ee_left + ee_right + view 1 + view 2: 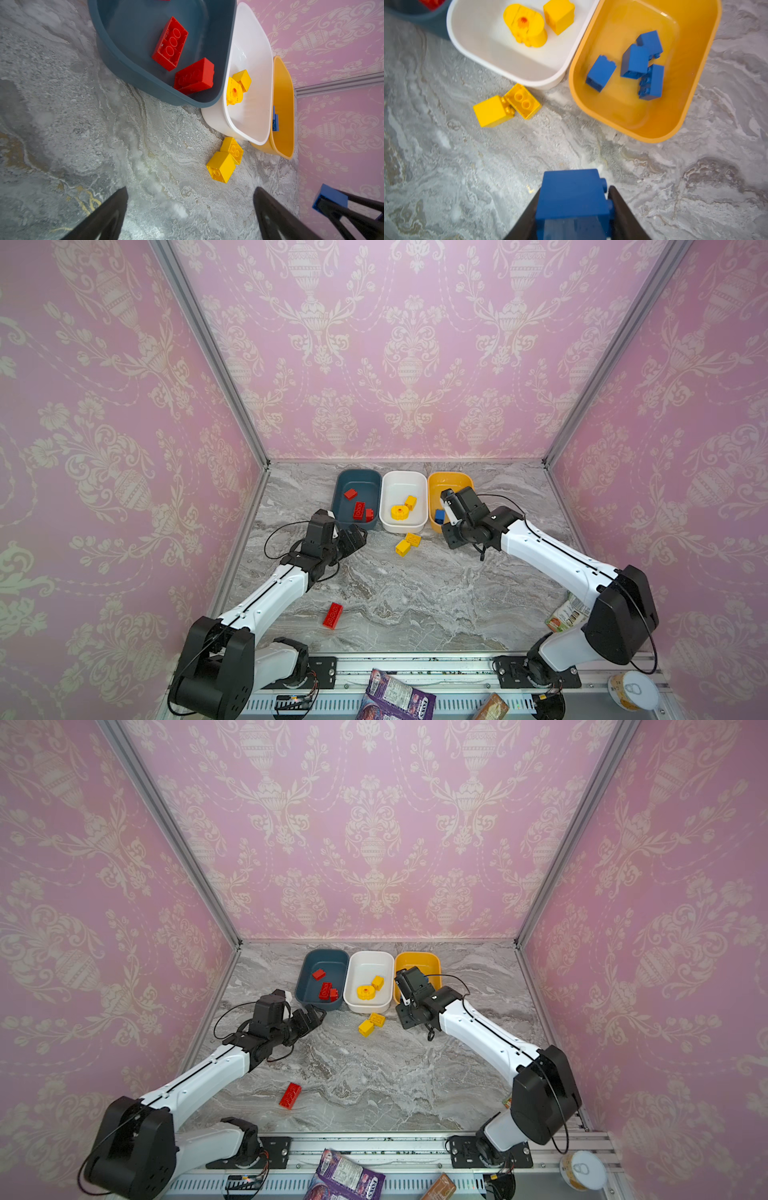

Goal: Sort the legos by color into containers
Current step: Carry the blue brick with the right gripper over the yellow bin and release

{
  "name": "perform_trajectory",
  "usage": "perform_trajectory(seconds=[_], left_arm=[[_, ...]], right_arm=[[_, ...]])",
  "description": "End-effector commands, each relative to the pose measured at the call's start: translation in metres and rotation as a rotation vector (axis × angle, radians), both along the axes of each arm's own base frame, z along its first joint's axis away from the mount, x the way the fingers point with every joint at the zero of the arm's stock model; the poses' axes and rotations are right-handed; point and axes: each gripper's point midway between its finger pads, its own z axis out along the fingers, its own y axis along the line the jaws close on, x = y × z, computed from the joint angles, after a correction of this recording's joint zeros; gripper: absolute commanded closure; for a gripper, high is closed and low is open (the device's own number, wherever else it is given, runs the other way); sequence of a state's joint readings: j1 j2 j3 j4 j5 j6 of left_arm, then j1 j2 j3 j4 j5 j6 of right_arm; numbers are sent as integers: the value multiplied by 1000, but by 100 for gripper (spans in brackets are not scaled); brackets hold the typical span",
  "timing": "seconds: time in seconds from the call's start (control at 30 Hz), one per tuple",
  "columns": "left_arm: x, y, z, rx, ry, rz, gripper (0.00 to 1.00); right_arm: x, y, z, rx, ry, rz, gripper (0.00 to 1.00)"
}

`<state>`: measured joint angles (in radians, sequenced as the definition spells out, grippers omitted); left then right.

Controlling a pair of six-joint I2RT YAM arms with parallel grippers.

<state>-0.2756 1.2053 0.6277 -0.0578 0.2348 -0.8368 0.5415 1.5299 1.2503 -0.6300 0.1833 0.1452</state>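
1. Tubs stand in a row at the back of the marble table (415,593): teal tub (345,481), white tub (399,485), yellow-orange tub (451,481).
2. Right gripper (575,189) is clenched on a blue brick (569,207), held above the table just before the yellow-orange tub, where four blue bricks (634,62) lie.
3. Left gripper (190,189) hangs spread wide and empty near the teal tub, which holds three red bricks (359,510).
4. White tub holds a yellow brick (410,502) and the round yellow piece (400,512).
5. Two yellow bricks (412,539) touch on the table before it; a long red brick (333,615) lies well apart.
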Motion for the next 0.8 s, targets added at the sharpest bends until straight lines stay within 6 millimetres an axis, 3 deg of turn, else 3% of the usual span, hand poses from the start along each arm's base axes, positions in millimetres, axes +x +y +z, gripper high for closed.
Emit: perform_trajectory(seconds=[0.0,0.1,0.37,0.77], left_arm=[[-9,2,-12,3,46,-10,4],[-10,2,-15,3,54,-11,4],[-14,3,-18,6,63,-17,4],[-23,7,-18,13,53,-8,4]], right_arm=[[40,-8,17,20,-84,-45,59],[69,-17,19,32,-104,-91,59],[132,-23,-4,58,-97,-151,59],[184,-17,-40,88,-33,-174,59]])
